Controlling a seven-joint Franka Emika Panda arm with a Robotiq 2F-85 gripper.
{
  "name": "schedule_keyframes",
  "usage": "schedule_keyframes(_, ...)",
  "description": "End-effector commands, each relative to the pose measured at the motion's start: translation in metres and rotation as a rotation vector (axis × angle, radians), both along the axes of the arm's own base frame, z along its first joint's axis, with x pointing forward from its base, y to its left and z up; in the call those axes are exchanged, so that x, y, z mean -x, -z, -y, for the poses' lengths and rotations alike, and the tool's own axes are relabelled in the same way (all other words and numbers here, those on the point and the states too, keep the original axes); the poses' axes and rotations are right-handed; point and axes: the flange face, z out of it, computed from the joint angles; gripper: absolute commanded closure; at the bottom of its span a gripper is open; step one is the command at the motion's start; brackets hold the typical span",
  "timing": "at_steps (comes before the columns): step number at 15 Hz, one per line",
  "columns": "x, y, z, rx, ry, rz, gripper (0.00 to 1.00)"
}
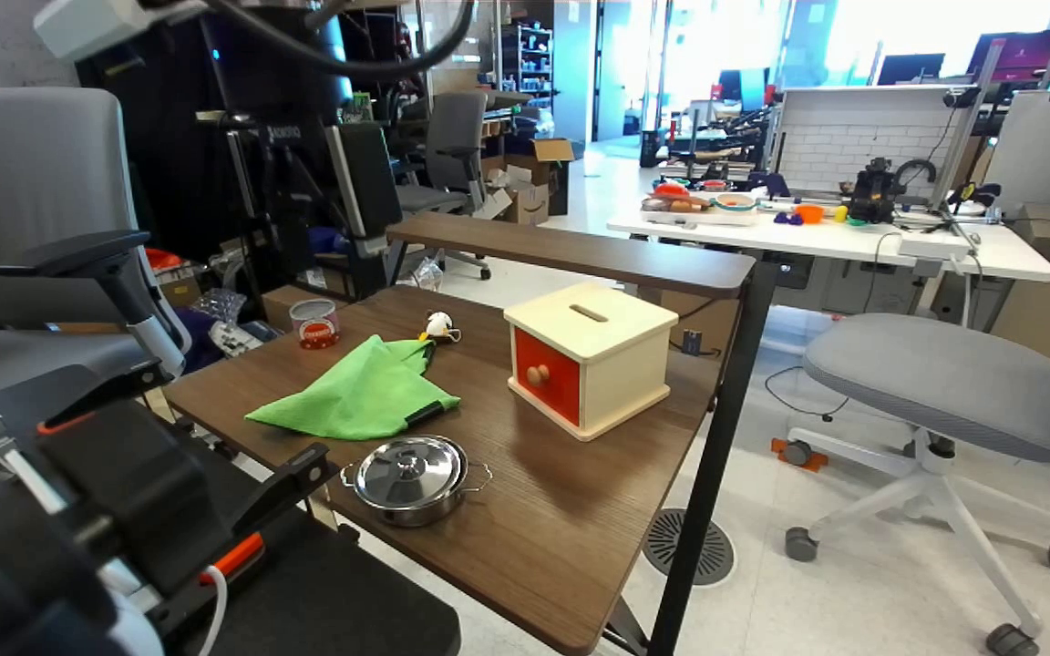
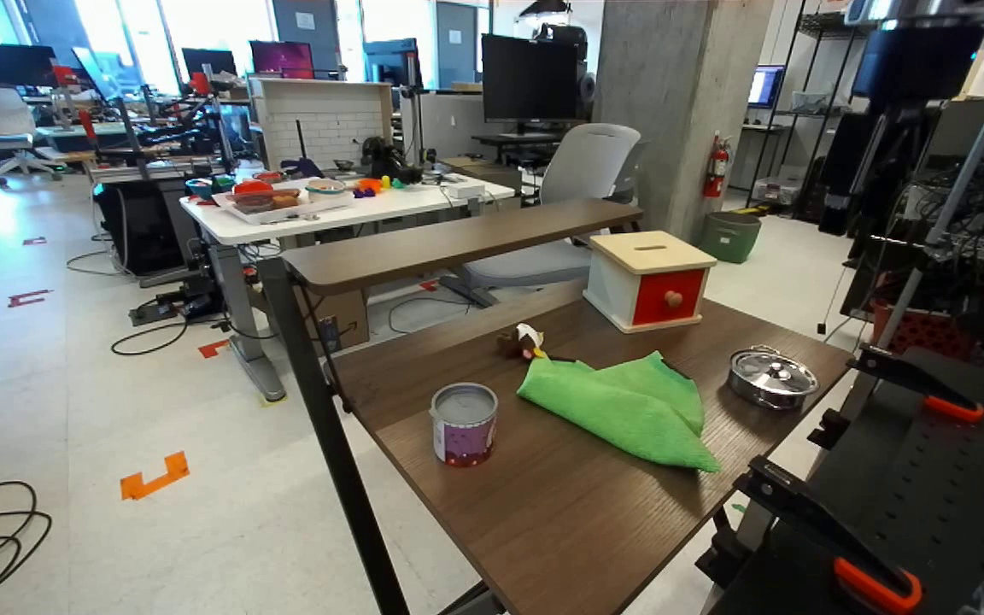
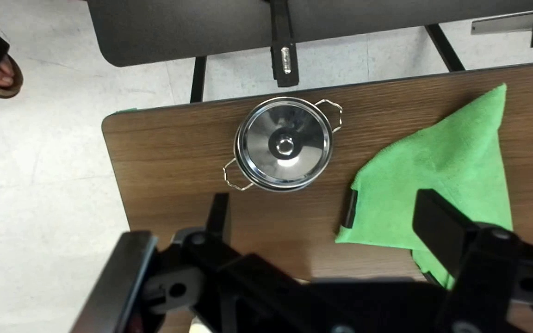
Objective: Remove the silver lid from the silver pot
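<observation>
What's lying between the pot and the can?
The cloth lies between the pot and the can, touching neither; both exterior views show it there.

On the brown table (image 1: 561,510) I see a rumpled green cloth (image 1: 356,396). Reading a clock face centred on it, in an exterior view, I find a tin (image 1: 314,324) at 11 o'clock, a small toy (image 1: 439,324) at 2 and a wooden box (image 1: 593,362) at 3 (red front (image 1: 558,384), 1 slot (image 1: 589,312) on top). In my wrist view, a sandalled foot (image 3: 2,74) shows at 10 o'clock.
</observation>
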Motion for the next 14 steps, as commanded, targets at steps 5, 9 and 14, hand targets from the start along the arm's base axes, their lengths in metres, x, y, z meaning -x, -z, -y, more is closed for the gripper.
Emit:
schedule_keyframes(5,-0.008,0.006,0.004,0.003,0.006,-0.008,0.0)
schedule_keyframes(9,-0.007,0.035,0.006,-0.013,0.0,-0.035,0.0)
schedule_keyframes(14,-0.008,0.077,0.011,0.001,0.013,-0.06,0.0)
